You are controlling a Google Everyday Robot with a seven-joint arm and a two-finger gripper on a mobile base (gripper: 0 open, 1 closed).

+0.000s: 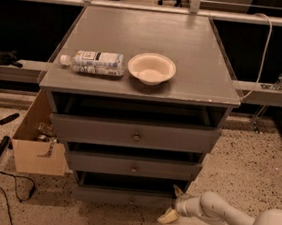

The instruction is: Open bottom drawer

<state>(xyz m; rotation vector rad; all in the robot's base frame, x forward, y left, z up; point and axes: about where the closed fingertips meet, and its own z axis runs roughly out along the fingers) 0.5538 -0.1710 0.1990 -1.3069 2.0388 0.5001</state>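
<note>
In the camera view, the grey cabinet (186, 64) stands in the middle. The bottom drawer (117, 197) is low in the frame, under two bigger drawers. The gripper (172, 204) is at the lower right, by the right end of that drawer. Its two fingers (167, 217) are spread apart and hold nothing. A bottle (93, 62) and a bowl (151, 68) sit on top.

The bottom drawer (122, 197) is grey, like the cabinet top (149, 32). The white gripper (172, 204), with one yellowish tip, sits at that drawer's right end. The bowl (151, 68) is cream, the bottle (93, 62) clear with a white label, the cardboard box (33, 156) tan, and the floor (248, 163) speckled beige.
</note>
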